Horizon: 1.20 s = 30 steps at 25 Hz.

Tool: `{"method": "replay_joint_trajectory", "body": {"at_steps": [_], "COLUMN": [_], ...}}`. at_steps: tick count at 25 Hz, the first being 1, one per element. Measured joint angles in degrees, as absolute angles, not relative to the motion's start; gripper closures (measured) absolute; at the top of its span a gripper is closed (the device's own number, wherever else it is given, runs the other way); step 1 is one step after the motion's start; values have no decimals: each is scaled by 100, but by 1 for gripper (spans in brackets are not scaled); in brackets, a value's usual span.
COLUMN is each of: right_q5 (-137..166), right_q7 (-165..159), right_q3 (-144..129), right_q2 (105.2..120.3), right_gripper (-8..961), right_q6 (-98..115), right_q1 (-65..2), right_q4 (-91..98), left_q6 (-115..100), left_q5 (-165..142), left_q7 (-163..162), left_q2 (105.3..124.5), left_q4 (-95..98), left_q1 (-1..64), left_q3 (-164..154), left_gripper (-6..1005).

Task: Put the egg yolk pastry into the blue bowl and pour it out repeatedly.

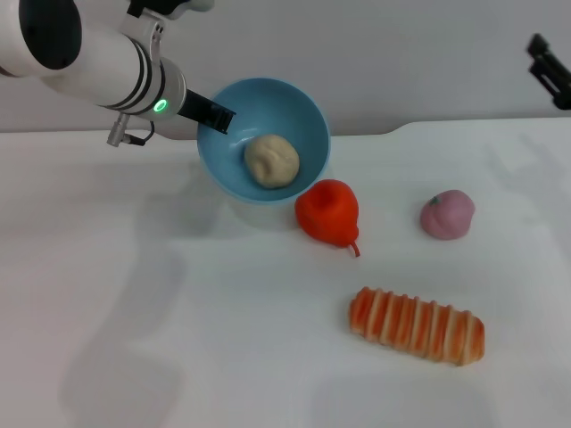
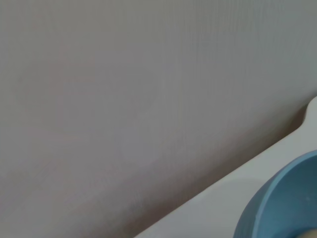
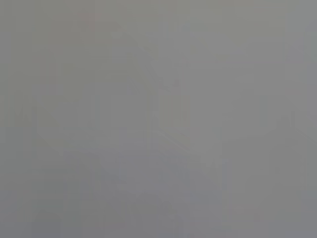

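Observation:
The blue bowl is lifted off the table and tipped, its opening facing the head camera. My left gripper is shut on the bowl's left rim. The egg yolk pastry, a pale beige dome, rests inside the bowl against its lower wall. In the left wrist view only part of the blue bowl shows in a corner, with a sliver of the pastry at its edge. My right gripper is moving high at the far right, away from everything.
A red pear-shaped toy lies just below the bowl's lower rim. A pink peach bun sits to the right, and a long orange-striped bread lies nearer the front. The white table meets a grey wall behind.

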State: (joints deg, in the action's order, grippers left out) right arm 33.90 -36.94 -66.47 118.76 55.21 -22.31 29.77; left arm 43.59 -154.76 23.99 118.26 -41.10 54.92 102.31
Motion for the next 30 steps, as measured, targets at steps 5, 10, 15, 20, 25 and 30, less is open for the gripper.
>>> {"method": "replay_joint_trajectory", "body": {"at_steps": [5,10,15,20,25,30], "right_q5": [2021,866,585,545,534,522], "right_q7": [-2306,-1331,-1276,-1258,-1285,-1297], "right_q3": [-6617,-6610,-6544,-6531,-6456,-6447], "right_q2": [11881,11882,11888,11891,11896,11904], "right_gripper": [325,290,289,290,290,289], "right_q6": [5509,5617,5798,5984,6106,6306], "right_q1": [-2260,-2232,-2134,-2138,-2126,-2130], "right_q4": [2409,1843,1452,992,847,708], "left_q6": [4330,4159,3722,3218,2295,1167], "left_q5": [-15472,-15469,-15427,-15321,-15317,-15323], "left_q7": [2398,2372,2337,2219,1934,1878], "left_q2": [11831,11837,11852,11860,11865,11871], "left_q4": [-4069,-4087,-4334,-4726,-5103,-5397], "left_q1": [5482,5464,5465,5522,5335,5006], "left_q3": [10228,10009,9598,8894,8096,7424], "left_gripper": [1000,1000,1000,1000,1000,1000]}}
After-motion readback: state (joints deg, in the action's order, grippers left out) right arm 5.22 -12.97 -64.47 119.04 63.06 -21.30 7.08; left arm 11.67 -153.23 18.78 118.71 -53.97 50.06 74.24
